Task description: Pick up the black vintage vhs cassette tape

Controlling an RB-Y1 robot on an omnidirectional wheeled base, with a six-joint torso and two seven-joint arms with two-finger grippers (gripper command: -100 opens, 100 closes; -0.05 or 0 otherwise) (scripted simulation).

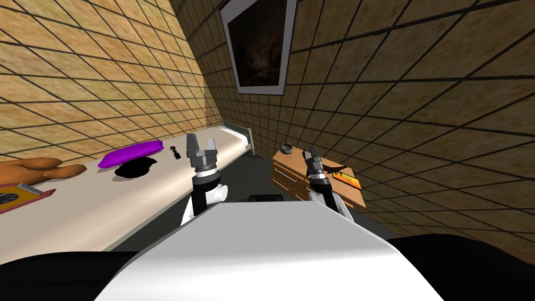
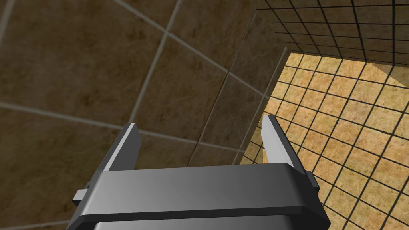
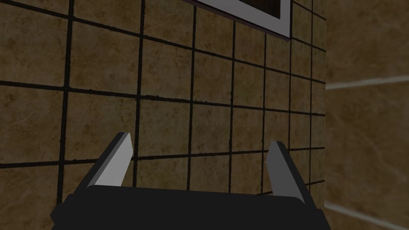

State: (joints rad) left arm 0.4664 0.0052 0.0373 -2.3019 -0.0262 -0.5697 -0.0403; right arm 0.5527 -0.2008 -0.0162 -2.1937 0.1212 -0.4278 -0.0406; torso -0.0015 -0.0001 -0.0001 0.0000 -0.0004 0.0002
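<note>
The flat black cassette with an orange-yellow label (image 1: 346,177), which I take for the tape, lies on the top of the low wooden dresser (image 1: 286,177), towards its wall-side edge and near end. A small grey round dish (image 1: 286,149) sits at the far corner, well apart from it. The right gripper (image 1: 314,153) hovers just beside the cassette, its fingers spread apart and empty, but it points up at the tiled wall. To do the reach well, the wrist should pitch down until the cassette sits between the fingers. They should then descend squarely across its narrow sides and avoid the dresser edge. The left gripper (image 1: 201,142) is raised beside the pale bed (image 1: 104,209), fingers also apart.
</note>
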